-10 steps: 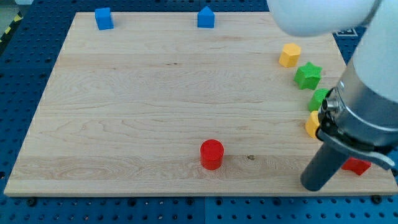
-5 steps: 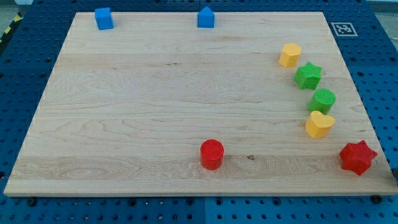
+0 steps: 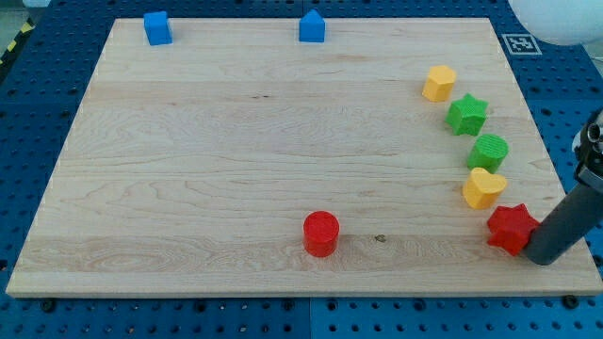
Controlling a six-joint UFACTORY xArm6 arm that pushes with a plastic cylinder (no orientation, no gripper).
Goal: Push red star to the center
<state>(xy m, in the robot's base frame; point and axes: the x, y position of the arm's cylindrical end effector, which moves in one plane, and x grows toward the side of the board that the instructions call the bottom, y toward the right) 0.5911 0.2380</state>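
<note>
The red star (image 3: pixel 511 228) lies on the wooden board (image 3: pixel 236 160) near its bottom right corner, just below the yellow heart-shaped block (image 3: pixel 483 187). My tip (image 3: pixel 544 255) is at the star's right side, touching it. The dark rod rises from there to the view's right edge.
A red cylinder (image 3: pixel 320 234) stands at the bottom middle. On the right, above the heart, are a green cylinder (image 3: pixel 489 151), a green star (image 3: pixel 466 114) and a yellow hexagon (image 3: pixel 438 83). Two blue blocks (image 3: pixel 157 28) (image 3: pixel 312 26) sit at the top edge.
The arm left the view, then came back at the right. The red star has slid left and slightly up from the bottom right corner, with the tip now against its right side.
</note>
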